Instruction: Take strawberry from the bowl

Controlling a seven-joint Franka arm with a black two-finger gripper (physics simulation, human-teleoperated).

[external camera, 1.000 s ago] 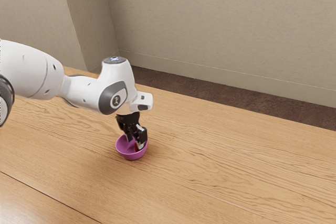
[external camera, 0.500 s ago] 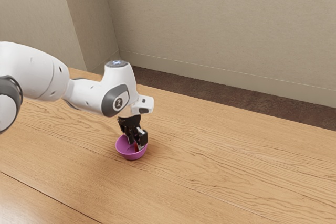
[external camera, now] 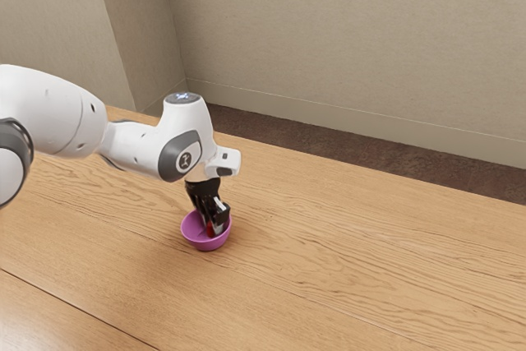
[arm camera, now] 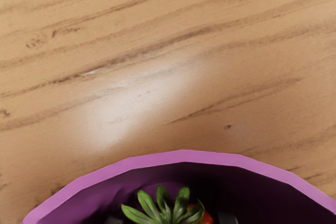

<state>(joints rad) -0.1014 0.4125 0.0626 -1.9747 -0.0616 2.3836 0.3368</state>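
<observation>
The black gripper (external camera: pixel 215 228) points down into the purple bowl (external camera: pixel 205 244), just below and left of the middle of the exterior view. I can't tell how wide it is or if it has hold of the strawberry (arm camera: pixel 165 212). That red berry is in the bowl, green leaves up, at the wrist view's bottom middle. The bowl sits on the wooden table (external camera: pixel 353 260).

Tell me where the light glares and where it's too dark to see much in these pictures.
Wrist view: a soft white glare washes out part of the table, while much of the purple bowl's inside sinks into deep shadow, though the strawberry's green leaves catch the light; exterior view: the light is mostly even, the wood paler toward the lower left corner.
</observation>
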